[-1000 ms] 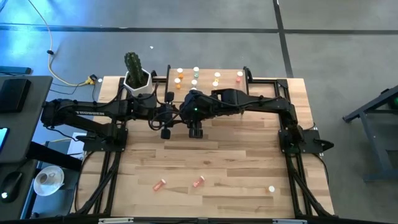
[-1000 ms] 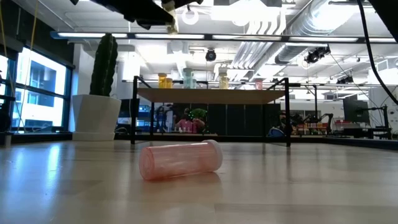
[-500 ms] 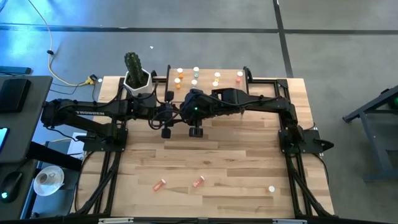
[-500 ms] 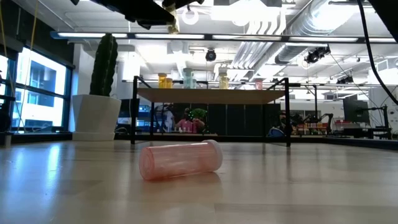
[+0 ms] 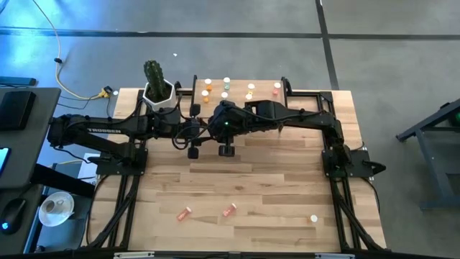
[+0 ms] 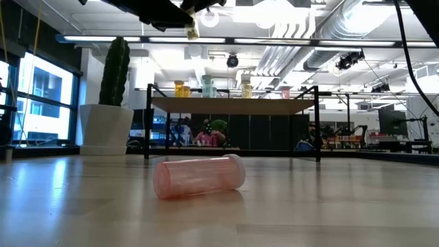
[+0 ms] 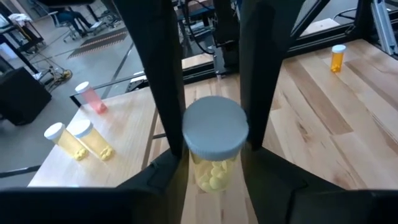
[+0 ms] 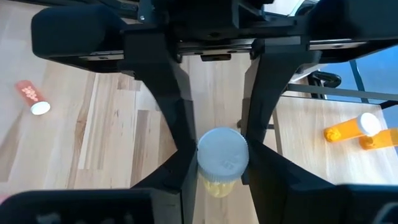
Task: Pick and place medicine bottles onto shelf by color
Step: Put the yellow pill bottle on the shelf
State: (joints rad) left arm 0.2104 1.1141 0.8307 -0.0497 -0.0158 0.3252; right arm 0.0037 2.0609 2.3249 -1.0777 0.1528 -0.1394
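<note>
Both tools, left (image 7: 211,155) and right (image 8: 217,165), are gripping the same yellow bottle (image 7: 214,146) beside the shelf (image 5: 241,80), which is holding several bottles, while two are lying on the table (image 5: 273,187).

wooden table (image 5: 273,180) bears the shelf (image 5: 241,80), a potted cactus (image 5: 157,85), two fallen red-pink bottles (image 5: 185,213).
</note>
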